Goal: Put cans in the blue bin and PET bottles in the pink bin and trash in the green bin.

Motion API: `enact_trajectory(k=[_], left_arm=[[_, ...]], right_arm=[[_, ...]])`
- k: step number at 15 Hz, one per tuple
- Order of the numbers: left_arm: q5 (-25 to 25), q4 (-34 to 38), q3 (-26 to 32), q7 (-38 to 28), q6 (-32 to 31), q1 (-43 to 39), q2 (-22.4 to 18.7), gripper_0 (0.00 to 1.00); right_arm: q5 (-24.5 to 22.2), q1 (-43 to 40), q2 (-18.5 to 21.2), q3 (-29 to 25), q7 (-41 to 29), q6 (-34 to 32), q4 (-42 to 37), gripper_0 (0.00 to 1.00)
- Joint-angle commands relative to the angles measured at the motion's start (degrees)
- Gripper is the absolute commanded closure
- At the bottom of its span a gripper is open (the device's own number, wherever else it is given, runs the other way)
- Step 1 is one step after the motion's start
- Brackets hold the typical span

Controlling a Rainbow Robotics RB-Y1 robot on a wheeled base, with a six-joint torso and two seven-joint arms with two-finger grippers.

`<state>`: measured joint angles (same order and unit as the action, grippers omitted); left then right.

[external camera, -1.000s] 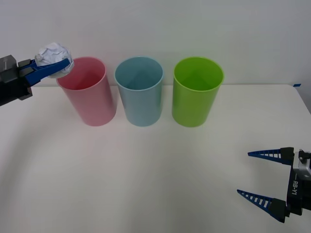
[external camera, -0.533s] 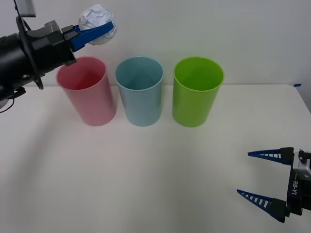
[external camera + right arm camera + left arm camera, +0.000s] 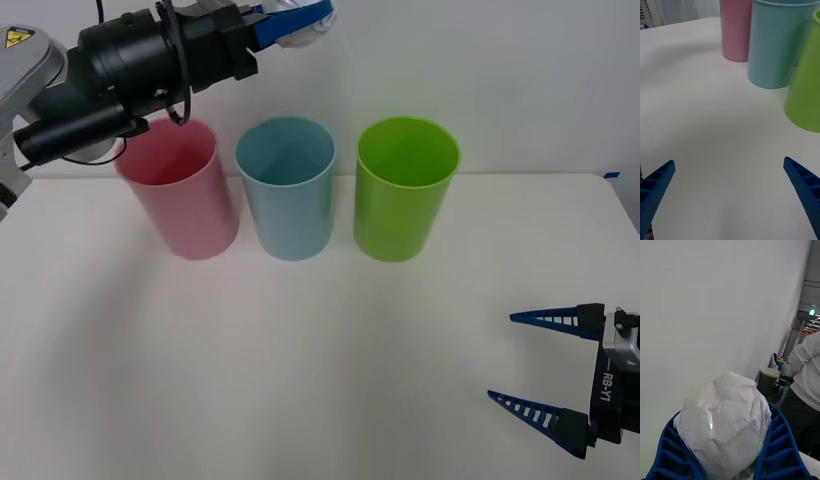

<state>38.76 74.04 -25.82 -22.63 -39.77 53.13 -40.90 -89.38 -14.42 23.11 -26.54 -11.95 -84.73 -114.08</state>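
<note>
The sorting is under way but nothing shows as delivered yet: the crumpled white-grey ball of paper and clear wrap, the trash point(image 3: 300, 22), is pinched between the blue ribbed fingers of the left end effector point(image 3: 296, 18) at the upper middle of the front view, high above the light blue smooth plastic bin point(image 3: 286, 188) and short of the bright lime-green smooth plastic bin point(image 3: 405, 190), which I judge is where it must go. The pale pink smooth plastic bin point(image 3: 180, 190) stands left of centre. All three look empty as far as their open mouths show — no cans or bottles lie on the white surface point(image 3: 320, 360). The right end effector point(image 3: 545, 365) waits at the lower right, fingers spread.
</note>
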Motion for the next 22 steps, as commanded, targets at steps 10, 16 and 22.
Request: enact_trajectory(k=[10, 16, 22], left_arm=[[-2.9, -2.1, -27.7, -9.7, 17.4, 16.7, -0.6, 1.0], [-8.0, -2.7, -39.0, -12.0, 24.0, 22.4, -0.5, 1.0], [-13.6, -4.2, -49.6, -13.5, 28.7, 28.4, 1.8, 1.0]], right_arm=[[0.0, 0.0, 0.0, 0.0, 0.0, 0.0, 0.0, 0.0], [0.0, 0.0, 0.0, 0.0, 0.0, 0.0, 0.0, 0.0], [0.0, 0.0, 0.0, 0.0, 0.0, 0.0, 0.0, 0.0]])
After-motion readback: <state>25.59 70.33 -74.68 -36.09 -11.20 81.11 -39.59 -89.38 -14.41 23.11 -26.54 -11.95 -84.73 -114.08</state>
